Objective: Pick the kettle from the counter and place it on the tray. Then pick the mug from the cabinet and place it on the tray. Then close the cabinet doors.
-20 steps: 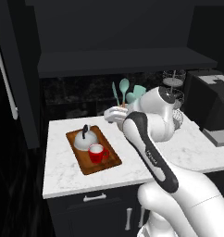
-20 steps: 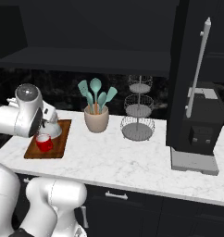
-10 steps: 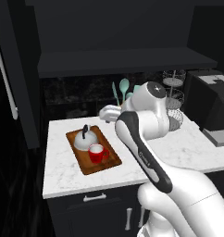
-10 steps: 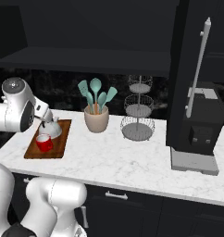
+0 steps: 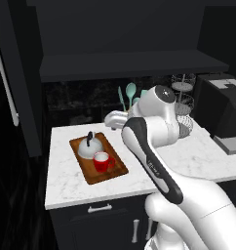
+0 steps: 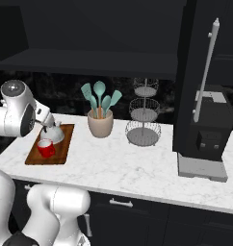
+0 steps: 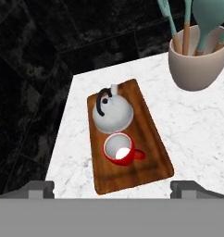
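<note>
Below my spread, empty pincer (image 7: 112, 187), which has risen since a moment ago, the wooden tray (image 7: 151, 129) sits on the marble bench (image 7: 197, 125). The silver kettle (image 7: 111, 113) is just beyond the red mug (image 7: 119, 149), both on the tray. Ahead to the right stands a utensil crock (image 7: 197, 65). I judge only the cabinet doors (image 5: 12, 83) remain, one open at far left, the other at the right.
</note>
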